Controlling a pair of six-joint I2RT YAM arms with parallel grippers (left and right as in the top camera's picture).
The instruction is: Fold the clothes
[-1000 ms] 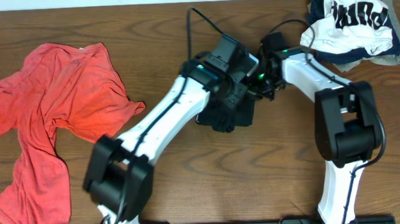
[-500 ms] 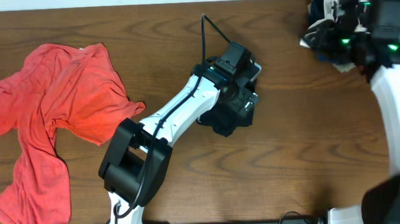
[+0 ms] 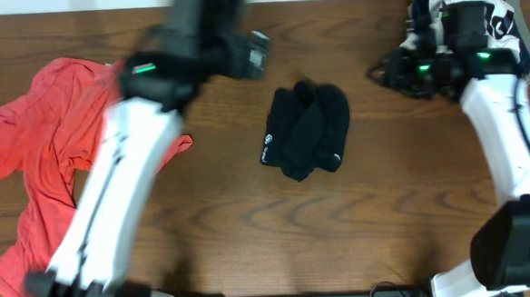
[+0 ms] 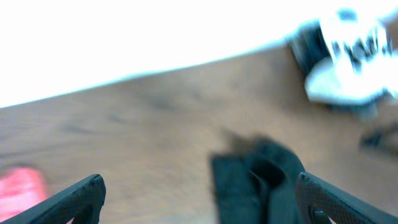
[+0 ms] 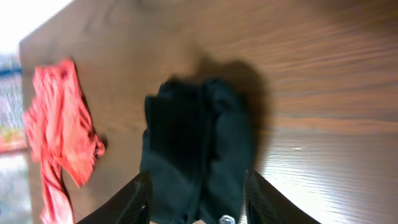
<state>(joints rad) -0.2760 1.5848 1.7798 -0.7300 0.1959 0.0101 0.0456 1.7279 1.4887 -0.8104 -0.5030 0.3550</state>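
Note:
The black T-shirt (image 3: pixel 305 128) lies alone as a small folded bundle at the table's middle, its white logo at the left edge. It also shows in the left wrist view (image 4: pixel 255 183) and the right wrist view (image 5: pixel 199 149). A coral-red T-shirt (image 3: pixel 57 168) sprawls crumpled at the left. My left gripper (image 3: pixel 253 54), blurred by motion, hangs above and left of the bundle; its jaws stand wide open and empty (image 4: pixel 199 205). My right gripper (image 3: pixel 386 69) is off to the bundle's right, facing it, open with nothing between its fingers (image 5: pixel 198 199).
A heap of white and navy garments (image 3: pixel 462 15) sits at the back right corner, right behind my right arm. The red T-shirt (image 5: pixel 59 137) reaches the table's left and front edges. Bare wooden table (image 3: pixel 251 231) surrounds the black bundle.
Both grippers opened and let go of the black bundle. The left arm swung up and away to the left. The right arm pulled back toward the far right corner.

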